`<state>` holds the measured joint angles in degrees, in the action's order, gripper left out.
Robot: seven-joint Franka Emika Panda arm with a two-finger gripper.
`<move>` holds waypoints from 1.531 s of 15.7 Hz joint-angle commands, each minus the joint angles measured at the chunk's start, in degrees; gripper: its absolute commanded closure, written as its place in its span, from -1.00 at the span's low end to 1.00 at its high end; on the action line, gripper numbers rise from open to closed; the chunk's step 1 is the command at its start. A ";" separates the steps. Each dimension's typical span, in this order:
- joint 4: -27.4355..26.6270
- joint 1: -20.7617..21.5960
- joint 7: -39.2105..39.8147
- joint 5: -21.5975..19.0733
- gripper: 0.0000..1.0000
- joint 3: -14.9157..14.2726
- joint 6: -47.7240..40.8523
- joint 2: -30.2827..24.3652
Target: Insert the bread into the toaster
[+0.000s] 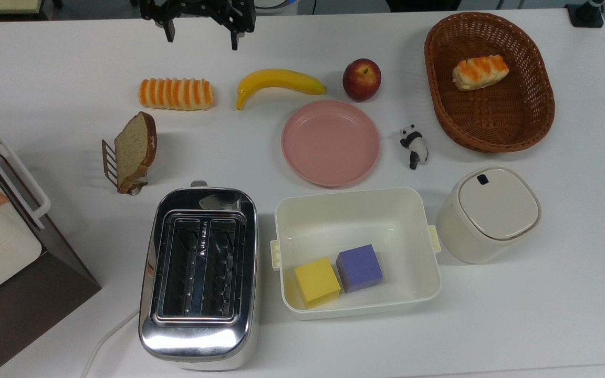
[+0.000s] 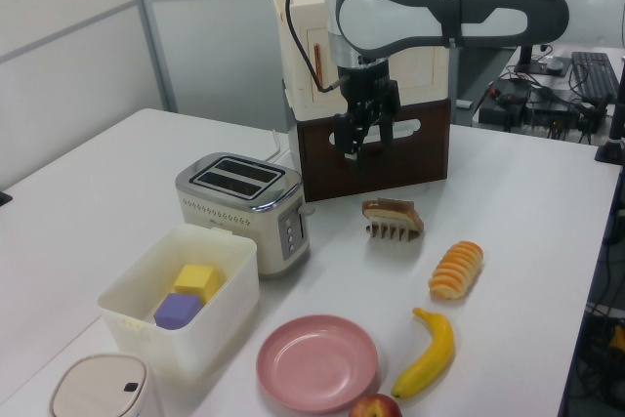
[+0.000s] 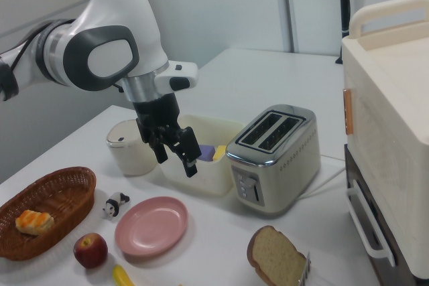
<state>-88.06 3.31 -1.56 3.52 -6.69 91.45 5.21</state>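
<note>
Our hand [image 1: 201,32] hangs released, empty. The bread [image 1: 135,148] leans in its rack [image 1: 111,164], just beside the toaster [image 1: 199,275]; we'd pinch its crust from above.

No text, label, brand or number can be read anywhere. The toaster [image 1: 198,278] bears small markings between its slots, but they are illegible.

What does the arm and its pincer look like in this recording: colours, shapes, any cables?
The arm is glossy white with rounded, bulbous joints capped by dark grey oval panels and grey bands. A thin black cable loops from the wrist area down along the arm. The pincer is all black, with two slim, angular fingers beneath a metallic grey wrist collar.
</note>
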 commanded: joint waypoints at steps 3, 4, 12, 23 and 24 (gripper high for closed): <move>-0.71 0.46 0.41 -2.65 -1.00 -0.69 1.27 -0.64; -0.80 0.47 0.42 -2.65 -1.00 -0.69 1.19 -0.55; -0.88 0.55 0.33 -2.65 -1.00 -0.61 1.27 -0.46; -0.88 0.73 0.42 -2.65 -1.00 -0.61 3.38 0.24; -0.80 0.73 0.33 -2.65 -1.00 -0.61 3.56 0.85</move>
<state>-88.08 3.36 -1.56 2.05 -6.70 92.65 5.78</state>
